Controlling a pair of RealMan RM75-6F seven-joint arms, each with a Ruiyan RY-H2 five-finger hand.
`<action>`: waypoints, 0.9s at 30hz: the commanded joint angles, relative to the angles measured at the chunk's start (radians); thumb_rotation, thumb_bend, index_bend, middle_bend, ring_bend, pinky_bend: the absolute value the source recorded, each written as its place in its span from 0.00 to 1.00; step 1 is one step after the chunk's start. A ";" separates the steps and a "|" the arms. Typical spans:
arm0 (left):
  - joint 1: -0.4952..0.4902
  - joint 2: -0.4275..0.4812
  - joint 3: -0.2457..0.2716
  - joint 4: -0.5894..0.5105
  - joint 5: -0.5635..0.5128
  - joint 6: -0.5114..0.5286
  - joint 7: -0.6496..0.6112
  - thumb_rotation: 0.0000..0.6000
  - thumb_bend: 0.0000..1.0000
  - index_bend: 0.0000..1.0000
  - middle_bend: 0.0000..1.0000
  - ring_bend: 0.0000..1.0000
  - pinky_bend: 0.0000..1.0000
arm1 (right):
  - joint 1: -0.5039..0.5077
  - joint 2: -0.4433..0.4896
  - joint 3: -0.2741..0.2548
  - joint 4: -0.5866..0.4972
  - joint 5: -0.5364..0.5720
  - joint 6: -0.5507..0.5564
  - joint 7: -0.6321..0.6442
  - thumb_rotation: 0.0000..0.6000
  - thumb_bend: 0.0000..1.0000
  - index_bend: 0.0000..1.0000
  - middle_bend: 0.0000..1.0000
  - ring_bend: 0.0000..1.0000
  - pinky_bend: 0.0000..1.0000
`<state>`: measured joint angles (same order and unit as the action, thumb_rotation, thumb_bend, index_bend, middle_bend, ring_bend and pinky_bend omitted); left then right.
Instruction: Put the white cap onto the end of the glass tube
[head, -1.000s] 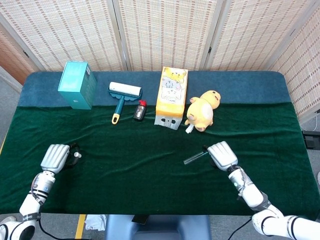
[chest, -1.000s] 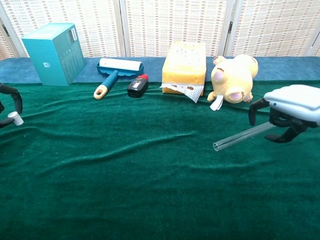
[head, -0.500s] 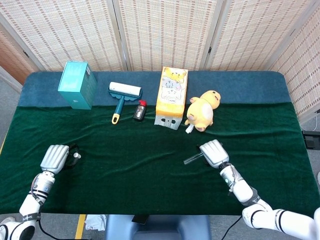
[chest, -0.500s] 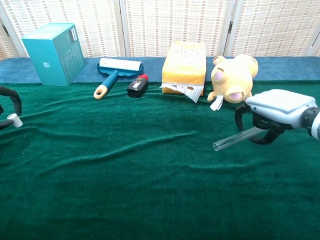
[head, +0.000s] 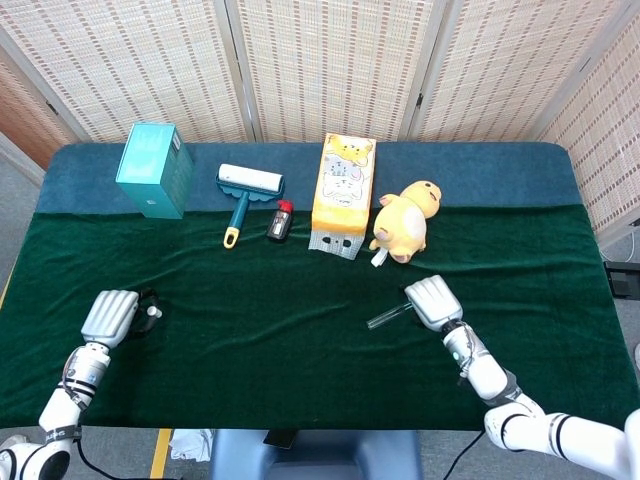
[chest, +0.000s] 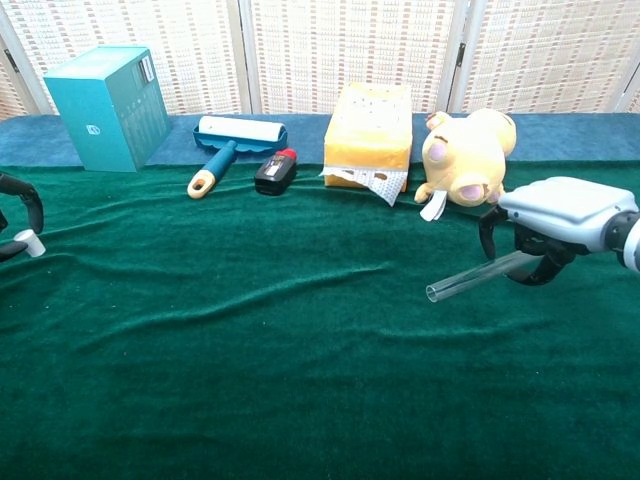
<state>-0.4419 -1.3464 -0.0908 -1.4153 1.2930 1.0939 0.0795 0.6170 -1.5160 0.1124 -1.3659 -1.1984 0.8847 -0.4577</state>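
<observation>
Two robot hands worked at opposite ends of the green cloth (chest: 250, 380). Largely cut off in the chest view, the left hand (head: 112, 316) pinched the white cap (chest: 30, 243). Dark fingers of the right hand (chest: 560, 225) reached around the glass tube (chest: 480, 276), hiding its far end. A teal box (chest: 105, 105), lint roller (chest: 232, 140), yellow carton (chest: 370, 125) and plush toy (chest: 468, 156) lined the back; their labels were unreadable.

A folding screen (head: 330, 60) of woven cane panels in pale frames stands along the far side. The surface (head: 300, 330) wears dark green cloth, blue along its far edge. Grey floor (head: 15, 190) shows at left.
</observation>
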 joint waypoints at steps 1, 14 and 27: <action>0.000 0.001 -0.001 -0.002 -0.001 -0.001 0.001 1.00 0.47 0.57 1.00 0.92 0.82 | 0.004 -0.004 -0.001 0.007 0.006 -0.002 0.000 1.00 0.39 0.45 1.00 1.00 1.00; 0.003 0.000 0.001 0.001 -0.003 -0.002 0.000 1.00 0.47 0.57 1.00 0.92 0.82 | 0.028 -0.030 -0.002 0.034 0.055 -0.018 -0.016 1.00 0.40 0.45 1.00 1.00 1.00; 0.009 0.000 0.006 0.012 0.009 0.004 -0.020 1.00 0.47 0.57 1.00 0.92 0.82 | 0.047 -0.043 -0.002 0.031 0.101 -0.016 -0.046 1.00 0.40 0.59 1.00 1.00 1.00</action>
<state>-0.4327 -1.3468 -0.0847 -1.4041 1.3022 1.0976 0.0594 0.6629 -1.5589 0.1107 -1.3346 -1.0991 0.8680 -0.5020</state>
